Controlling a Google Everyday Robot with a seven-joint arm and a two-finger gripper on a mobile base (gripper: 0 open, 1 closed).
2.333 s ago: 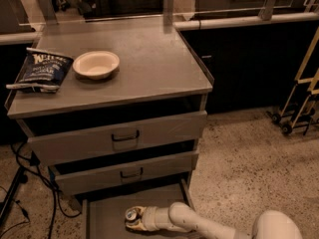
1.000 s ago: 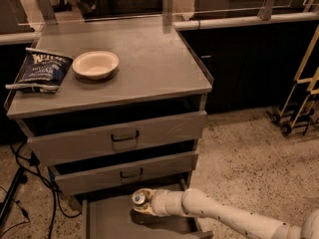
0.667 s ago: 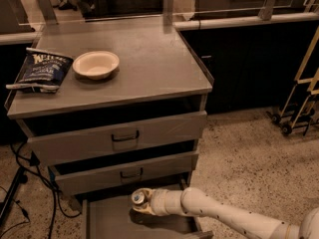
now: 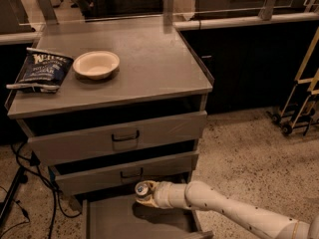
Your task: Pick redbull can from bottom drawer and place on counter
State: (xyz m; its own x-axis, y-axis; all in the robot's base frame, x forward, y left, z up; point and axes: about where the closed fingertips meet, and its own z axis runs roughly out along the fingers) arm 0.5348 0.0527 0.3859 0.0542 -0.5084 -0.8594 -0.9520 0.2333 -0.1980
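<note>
1. Camera view: the redbull can (image 4: 142,188) hangs clear of the bottom drawer (image 4: 114,223) floor with its shadow beneath it, so the pick looks done.
2. What is left is raising it and setting it on the worktop (image 4: 154,59), where a bowl (image 4: 96,64) and chip bag (image 4: 42,71) lie.
3. The claw (image 4: 149,193) pinches the can's body, just under the middle drawer (image 4: 164,167) front.

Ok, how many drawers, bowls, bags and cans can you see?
Drawers: 3, top drawer, middle drawer, bottom drawer
Bowl: 1
Chip bag: 1
Redbull can: 1, held by the gripper above the bottom drawer
Total: 6
</note>
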